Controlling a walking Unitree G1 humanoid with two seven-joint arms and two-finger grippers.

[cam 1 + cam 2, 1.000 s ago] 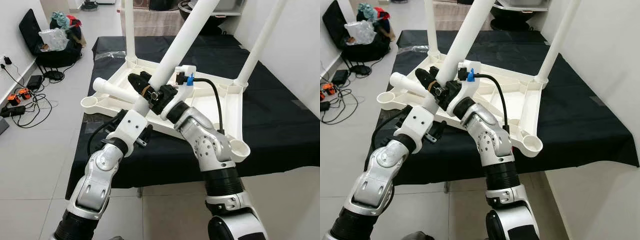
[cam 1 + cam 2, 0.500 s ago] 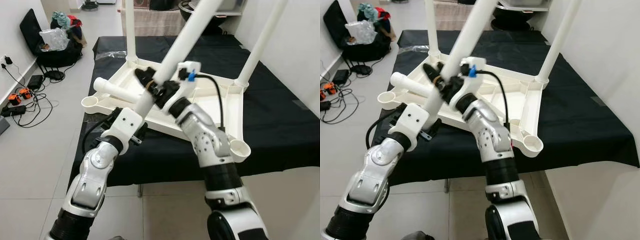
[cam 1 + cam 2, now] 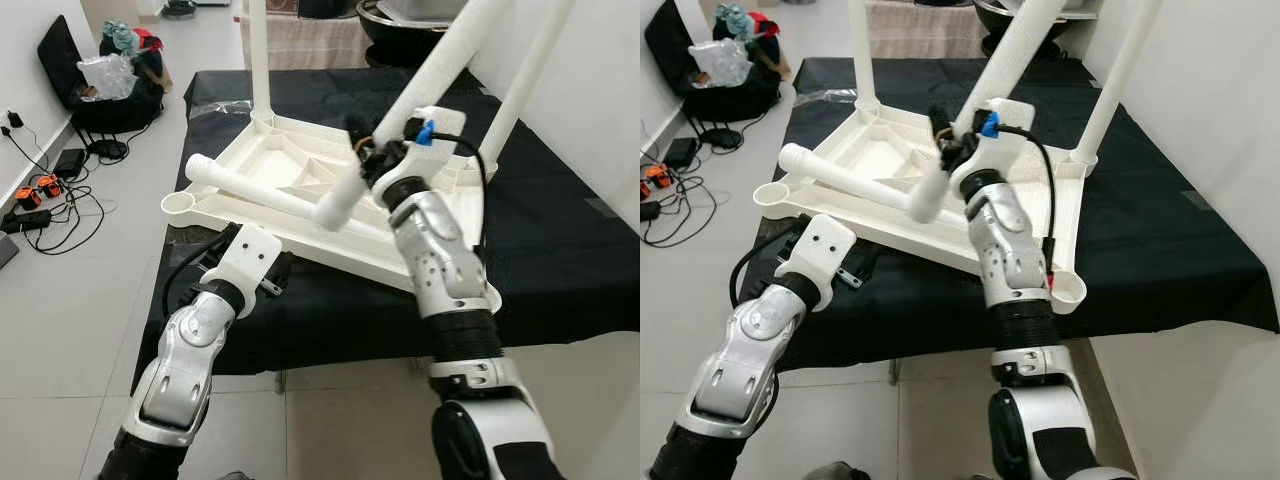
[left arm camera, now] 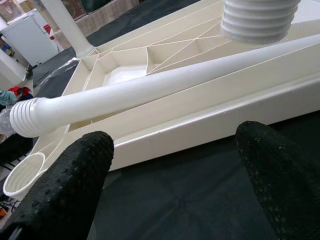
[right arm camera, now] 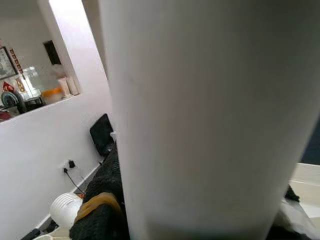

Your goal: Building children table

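1. Since 1.0 s ago: the right gripper has carried the held leg from frame centre toward the upper right. The left gripper has barely moved from the near table edge, lower left of centre.
2. Right gripper: fingers pressed on the held leg near its threaded end. That end hangs free over the middle of the tabletop, in no socket. The leg slants up out of the top of the frame. In the right wrist view the white tube sits right against the camera.
3. Left gripper: fingers spread wide, holding nothing. It hovers over the black cloth just in front of the tabletop's near rim.
4. The tabletop lies upside down on the cloth, centre frame.
5. Done so far, by the look of it: two legs stand upright in the far corners, far-left leg and far-right leg.
6. A loose leg lies flat across the tabletop, threaded end toward the left.
7. Left to do: the near-left socket and the near-right socket are both open. Two legs remain to screw in, the held one and the loose one.
8. Progress estimate: about half. Likely next step is lining the held leg's thread up with the near-right socket.
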